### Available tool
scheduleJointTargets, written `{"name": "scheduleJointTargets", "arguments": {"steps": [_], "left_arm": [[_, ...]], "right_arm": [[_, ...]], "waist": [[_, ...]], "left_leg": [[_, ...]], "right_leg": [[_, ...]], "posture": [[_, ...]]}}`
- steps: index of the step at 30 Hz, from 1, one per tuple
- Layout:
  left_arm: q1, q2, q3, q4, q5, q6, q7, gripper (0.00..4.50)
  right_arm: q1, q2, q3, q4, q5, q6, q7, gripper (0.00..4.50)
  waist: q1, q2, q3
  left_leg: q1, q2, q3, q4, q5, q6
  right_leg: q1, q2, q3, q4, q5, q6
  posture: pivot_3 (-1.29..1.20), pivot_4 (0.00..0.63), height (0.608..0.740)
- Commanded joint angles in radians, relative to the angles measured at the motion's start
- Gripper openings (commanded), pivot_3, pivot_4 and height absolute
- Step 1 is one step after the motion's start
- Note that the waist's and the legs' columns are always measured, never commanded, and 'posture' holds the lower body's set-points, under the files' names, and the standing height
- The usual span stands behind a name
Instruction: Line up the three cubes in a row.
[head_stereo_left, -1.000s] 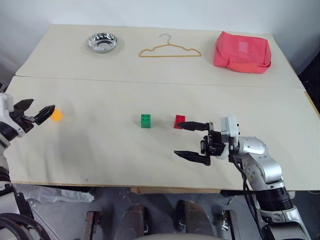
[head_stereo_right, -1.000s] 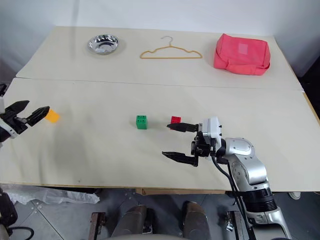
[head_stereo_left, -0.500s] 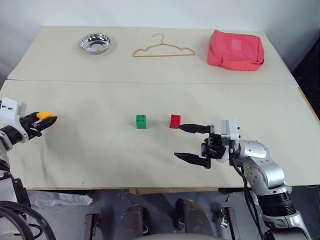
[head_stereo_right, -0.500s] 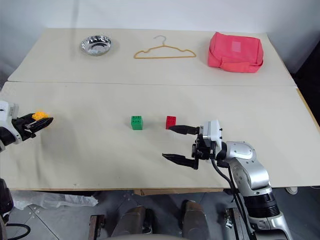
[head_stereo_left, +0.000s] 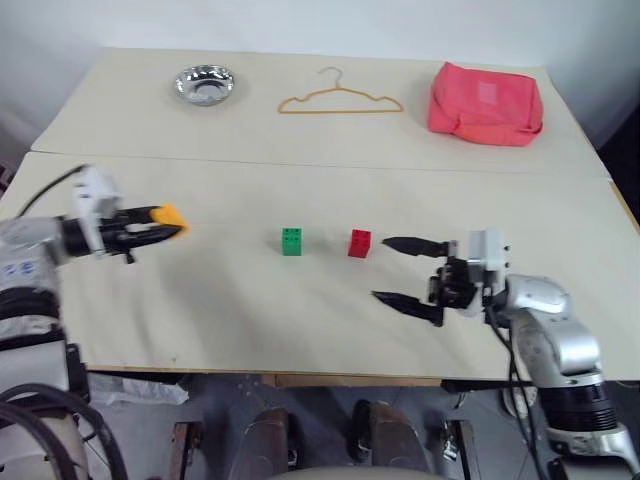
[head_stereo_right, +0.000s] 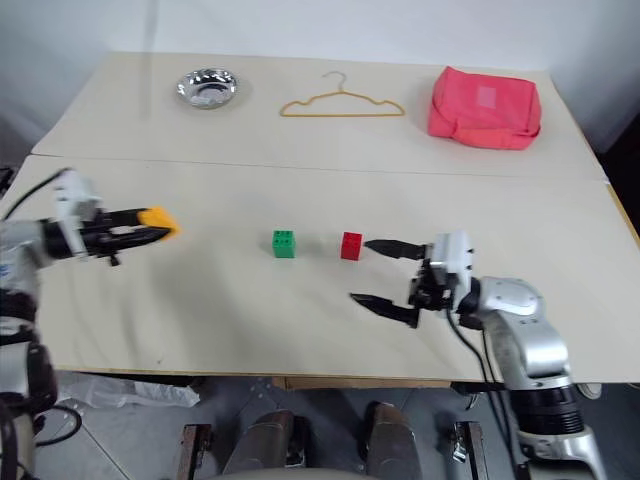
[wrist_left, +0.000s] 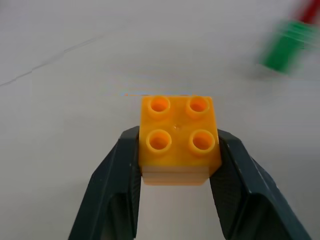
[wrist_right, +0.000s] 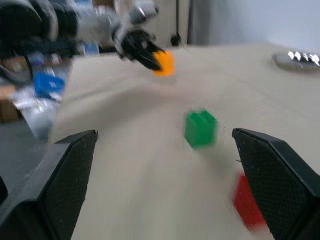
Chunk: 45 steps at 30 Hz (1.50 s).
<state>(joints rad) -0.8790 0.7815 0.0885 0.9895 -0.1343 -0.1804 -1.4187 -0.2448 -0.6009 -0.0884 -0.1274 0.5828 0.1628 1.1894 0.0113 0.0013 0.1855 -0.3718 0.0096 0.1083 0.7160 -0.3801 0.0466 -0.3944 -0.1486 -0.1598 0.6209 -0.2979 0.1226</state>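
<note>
Left wrist view: the left end effector (wrist_left: 177, 165) grips the orange-yellow cube (wrist_left: 178, 136), one black finger (wrist_left: 116, 187) pressed to each flank, the four studs facing the camera and the block carried clear of the pale bench (wrist_left: 75, 75) below it.

Seen from the head camera, that end effector (head_stereo_left: 160, 228) reaches in from the robot's left with the orange-yellow cube (head_stereo_left: 171, 216) at its tip, well apart from the other two blocks. The green cube (head_stereo_left: 291, 241) and the red cube (head_stereo_left: 360, 243) sit on the bench (head_stereo_left: 220, 300) near its middle, close together but not touching, the green one on the robot's left of the red.

The right end effector (head_stereo_left: 403, 270) is on the robot's right side, its two fingers spread wide with nothing between them. The far fingertip lies just beside the red cube without touching it; the near one is closer to the bench's front edge.

The right wrist view looks between those parted fingers (wrist_right: 60, 175) at the green cube (wrist_right: 201, 128), the red cube (wrist_right: 248, 204) and, beyond them, the orange-yellow cube (wrist_right: 163, 62) in the other arm's grip.

Along the far side of the bench lie a steel bowl (head_stereo_left: 204, 83), a wire hanger (head_stereo_left: 340, 100) and a pink bag (head_stereo_left: 485, 103).
</note>
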Motion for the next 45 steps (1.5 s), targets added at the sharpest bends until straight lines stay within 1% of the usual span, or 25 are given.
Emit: {"name": "scheduleJointTargets", "arguments": {"steps": [1, 3, 5, 7, 9, 12, 17, 20, 26, 28, 31, 34, 36, 40, 42, 45], "left_arm": [[-0.094, -0.068, -0.082, 0.029, 0.065, -0.126, -0.042, 1.51], [-0.127, -0.098, -0.118, 0.088, 0.100, -0.162, -0.054, 1.51], [-0.156, -0.120, -0.154, 0.146, 0.140, -0.191, -0.056, 1.51], [-0.180, -0.137, -0.181, 0.192, 0.178, -0.219, -0.037, 1.51], [-0.200, -0.148, -0.190, 0.225, 0.196, -0.230, -0.017, 1.51], [-0.216, -0.152, -0.193, 0.252, 0.211, -0.238, -0.009, 1.51], [-0.221, -0.130, -0.187, 0.268, 0.231, -0.259, -0.006, 1.51], [-0.216, -0.086, -0.174, 0.273, 0.229, -0.260, -0.018, 1.51], [-0.207, -0.047, -0.170, 0.284, 0.232, -0.255, -0.011, 1.51], [-0.204, -0.044, -0.165, 0.285, 0.227, -0.246, -0.009, 2.25], [-0.198, -0.045, -0.151, 0.282, 0.216, -0.246, -0.002, 2.98], [-0.184, -0.038, -0.114, 0.267, 0.178, -0.232, -0.029, 3.97], [-0.164, -0.010, -0.065, 0.245, 0.135, -0.219, -0.041, 4.47], [-0.072, 0.061, 0.015, 0.168, 0.054, -0.204, -0.088, 4.47], [0.009, 0.097, 0.066, 0.096, -0.008, -0.160, -0.112, 4.47], [0.153, 0.125, 0.156, -0.045, -0.113, -0.094, -0.102, 4.47]], "right_arm": [[0.042, -0.081, -0.049, -0.004, 0.033, 0.011, 0.088, 4.50], [0.042, -0.097, -0.061, 0.014, 0.032, 0.010, 0.096, 4.50], [0.034, -0.097, -0.074, 0.027, 0.030, 0.004, 0.088, 4.50], [0.040, -0.095, -0.082, 0.020, 0.026, -0.002, 0.078, 4.50], [0.058, -0.087, -0.090, -0.006, 0.031, -0.001, 0.061, 4.50], [0.092, -0.076, -0.097, -0.043, 0.037, 0.001, 0.040, 4.50], [0.153, -0.054, -0.095, -0.095, 0.038, 0.001, 0.006, 4.50], [0.150, -0.043, -0.080, -0.096, 0.037, 0.005, 0.002, 4.50], [0.128, -0.037, -0.062, -0.079, 0.038, 0.009, 0.010, 4.50], [0.123, -0.033, -0.055, -0.076, 0.038, 0.010, 0.013, 4.50], [0.118, -0.028, -0.045, -0.074, 0.040, 0.012, 0.017, 4.50], [0.104, -0.019, -0.028, -0.066, 0.045, 0.022, 0.024, 4.50], [0.083, -0.011, -0.017, -0.049, 0.048, 0.022, 0.039, 4.50], [0.035, -0.005, -0.005, 0.003, 0.048, 0.014, 0.081, 4.50], [0.007, -0.001, -0.007, 0.042, 0.051, 0.001, 0.107, 4.50], [-0.040, 0.009, -0.020, 0.111, 0.051, -0.044, 0.155, 4.50]], "waist": [[0.007, -0.001, 0.000], [0.001, -0.001, 0.000], [-0.016, -0.001, 0.000], [-0.024, -0.001, 0.000], [-0.026, -0.001, 0.000], [-0.016, -0.001, 0.000], [-0.012, -0.001, 0.000], [-0.015, -0.001, 0.000], [-0.015, -0.001, 0.000], [-0.012, -0.001, 0.000], [-0.008, -0.002, 0.000], [-0.012, -0.002, 0.000], [-0.013, -0.002, 0.000], [-0.027, -0.002, 0.000], [-0.036, -0.001, 0.000], [-0.039, -0.001, 0.001]], "left_leg": [[0.000, 0.000, 0.000, 0.000, 0.000, 0.000], [0.000, -0.002, 0.000, 0.000, 0.000, 0.000], [0.001, -0.002, 0.000, -0.002, 0.000, 0.000], [0.001, -0.001, 0.001, -0.002, 0.000, 0.000], [0.001, -0.001, 0.001, -0.003, 0.000, 0.000], [0.000, 0.002, 0.000, -0.002, 0.000, 0.000], [0.000, 0.002, -0.001, -0.001, 0.000, 0.001], [0.000, 0.002, -0.001, -0.001, 0.000, 0.001], [0.001, 0.003, 0.000, -0.001, 0.000, 0.001], [0.000, 0.003, 0.000, -0.001, 0.000, 0.001], [0.000, 0.002, -0.002, 0.000, 0.000, 0.001], [0.000, 0.002, -0.002, 0.000, 0.000, 0.001], [0.000, 0.002, -0.002, 0.000, 0.000, 0.001], [0.000, 0.003, -0.001, -0.001, 0.000, 0.001], [0.000, 0.003, -0.002, -0.001, 0.000, 0.001], [0.001, 0.003, -0.002, -0.001, 0.000, 0.001]], "right_leg": [[0.000, 0.000, 0.000, -0.001, 0.000, 0.000], [0.000, 0.001, 0.000, -0.002, 0.000, 0.000], [-0.001, 0.001, 0.000, -0.002, 0.000, 0.000], [-0.002, 0.002, 0.000, -0.001, 0.000, 0.000], [-0.002, 0.002, 0.000, -0.001, 0.000, 0.000], [-0.002, 0.001, 0.000, -0.001, 0.000, 0.000], [-0.002, 0.000, 0.000, -0.001, 0.000, 0.001], [-0.002, 0.000, 0.000, -0.001, 0.000, 0.001], [-0.002, 0.001, 0.000, 0.000, 0.000, 0.001], [-0.002, 0.000, 0.001, 0.000, 0.000, 0.001], [-0.002, 0.000, 0.000, 0.000, 0.000, 0.001], [-0.002, 0.000, 0.000, 0.000, 0.000, 0.001], [-0.002, 0.000, 0.000, 0.000, 0.000, 0.001], [-0.002, 0.000, 0.000, 0.000, 0.000, 0.001], [-0.002, 0.000, 0.000, 0.000, 0.000, 0.001], [-0.002, 0.000, 0.000, 0.001, 0.000, 0.001]], "posture": [[0.00, 0.150, 0.740], [0.00, 0.150, 0.740], [0.00, 0.150, 0.740], [0.00, 0.150, 0.740], [0.00, 0.150, 0.740], [0.00, 0.150, 0.740], [0.00, 0.150, 0.740], [0.00, 0.150, 0.740], [0.00, 0.150, 0.740], [0.00, 0.150, 0.740], [0.00, 0.150, 0.740], [0.00, 0.150, 0.740], [0.00, 0.150, 0.740], [0.00, 0.150, 0.740], [0.00, 0.150, 0.740], [0.00, 0.150, 0.740]]}}
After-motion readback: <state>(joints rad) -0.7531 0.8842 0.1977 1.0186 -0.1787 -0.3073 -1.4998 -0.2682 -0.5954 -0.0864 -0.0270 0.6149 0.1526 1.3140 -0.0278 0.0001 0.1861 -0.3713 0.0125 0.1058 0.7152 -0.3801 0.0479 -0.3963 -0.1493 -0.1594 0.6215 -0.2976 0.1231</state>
